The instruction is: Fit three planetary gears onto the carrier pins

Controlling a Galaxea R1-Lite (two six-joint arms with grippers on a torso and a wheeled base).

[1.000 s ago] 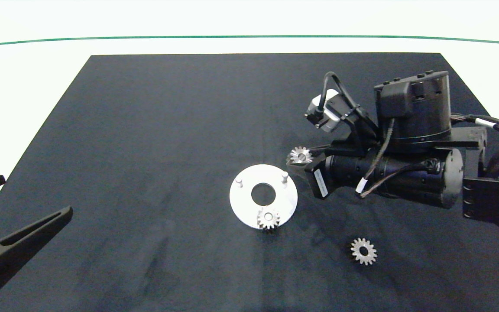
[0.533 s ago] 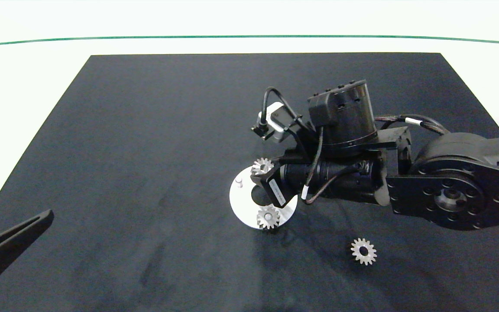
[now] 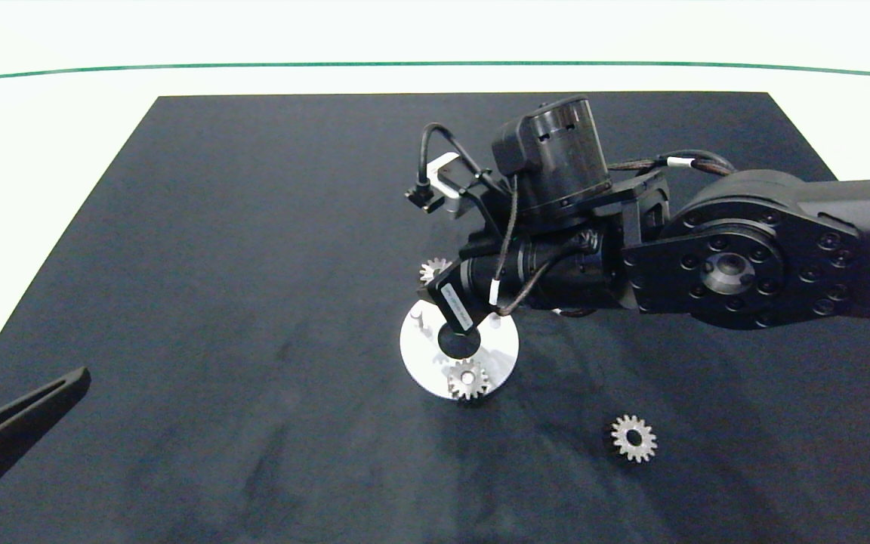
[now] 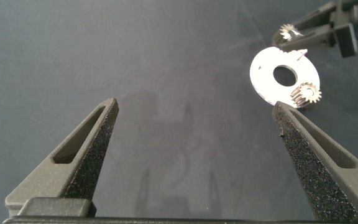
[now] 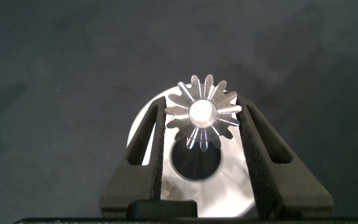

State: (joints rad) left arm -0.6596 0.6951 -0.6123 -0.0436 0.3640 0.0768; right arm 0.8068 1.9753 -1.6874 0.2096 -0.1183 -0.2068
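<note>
Right gripper (image 5: 202, 118) jaws clamped on gear (image 5: 202, 117); I'd centre its bore over an empty pin on the disc, lower squarely.

White table (image 3: 42, 136), dark mat (image 3: 254, 227), white disc (image 3: 416, 351), 1 loose gear (image 3: 633, 438)

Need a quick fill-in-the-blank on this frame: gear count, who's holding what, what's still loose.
The right gripper is shut on one ____.
The white disc already carries ____ gear on a pin.
The third gear lies loose on the black ____.
The left gripper hangs off to the side with fingers ____.

Missing words: gear; one; mat; open
</note>
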